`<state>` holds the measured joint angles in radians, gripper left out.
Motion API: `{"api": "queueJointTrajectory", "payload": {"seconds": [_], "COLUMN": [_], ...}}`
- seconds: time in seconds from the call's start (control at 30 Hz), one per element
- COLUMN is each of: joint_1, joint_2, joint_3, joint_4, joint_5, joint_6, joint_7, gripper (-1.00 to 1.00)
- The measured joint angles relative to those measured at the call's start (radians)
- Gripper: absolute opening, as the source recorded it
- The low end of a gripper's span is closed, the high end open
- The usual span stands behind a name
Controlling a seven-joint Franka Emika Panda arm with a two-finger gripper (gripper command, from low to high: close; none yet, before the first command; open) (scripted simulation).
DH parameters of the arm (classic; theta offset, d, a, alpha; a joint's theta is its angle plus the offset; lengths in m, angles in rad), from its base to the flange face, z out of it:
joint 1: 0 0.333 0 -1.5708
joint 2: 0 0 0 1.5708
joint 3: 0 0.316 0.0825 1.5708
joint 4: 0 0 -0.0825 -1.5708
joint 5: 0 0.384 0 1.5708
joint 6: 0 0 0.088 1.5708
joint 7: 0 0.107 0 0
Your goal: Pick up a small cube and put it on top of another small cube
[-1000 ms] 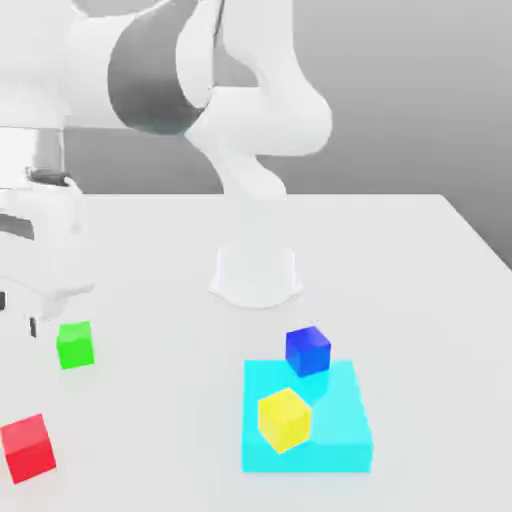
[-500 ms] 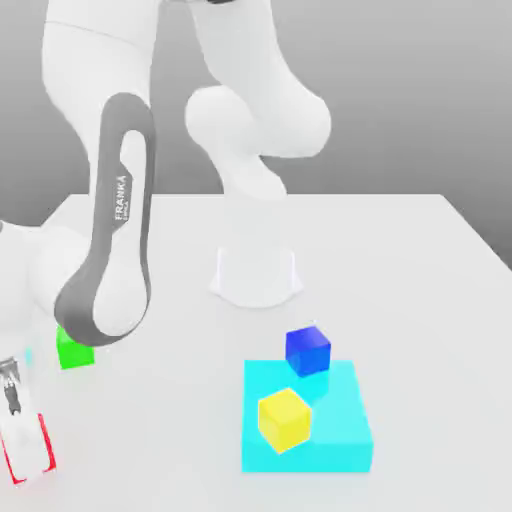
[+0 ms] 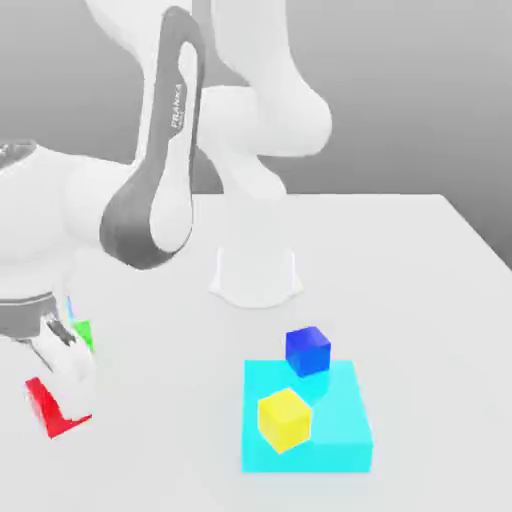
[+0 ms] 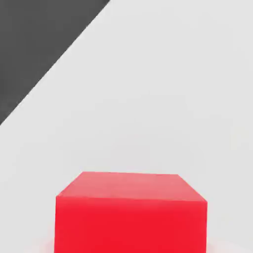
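The pincer (image 3: 70, 390) is closed on the red cube (image 3: 50, 410), which sits tilted in its grip. Behind the pincer, the green cube (image 3: 84, 334) is partly hidden. Well apart from the pincer, toward the exterior view's right, the cyan block (image 3: 340, 425) lies on the table (image 3: 180, 440). The blue cube (image 3: 308, 351) is at its far edge, and the yellow cube (image 3: 285, 420) is nearer the camera.

Small cube (image 3: 44, 408) plain bright red; other small cube (image 3: 308, 351) deep blue, darker on one side. Third cube (image 3: 285, 420) yellow, fourth (image 3: 84, 333) green. Flat block (image 3: 345, 430) solid cyan. Tabletop (image 3: 190, 400) pale grey, unpatterned. Arm (image 3: 110, 210) white with dark grey sections.
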<state>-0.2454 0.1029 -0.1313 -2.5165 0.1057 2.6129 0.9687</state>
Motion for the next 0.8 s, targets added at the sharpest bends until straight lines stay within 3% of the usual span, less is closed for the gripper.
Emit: {"api": "queueJointTrajectory", "payload": {"seconds": [0.57,0.8], "joint_1": [0.402,0.425], "joint_2": [-0.618,-0.445], "joint_3": [0.192,0.214], "joint_4": [-0.441,-0.5], "joint_5": [-0.041,-0.043], "joint_6": [-0.171,0.06], "joint_7": [-0.457,-0.486], "gripper": [-1.0,-1.0]}}
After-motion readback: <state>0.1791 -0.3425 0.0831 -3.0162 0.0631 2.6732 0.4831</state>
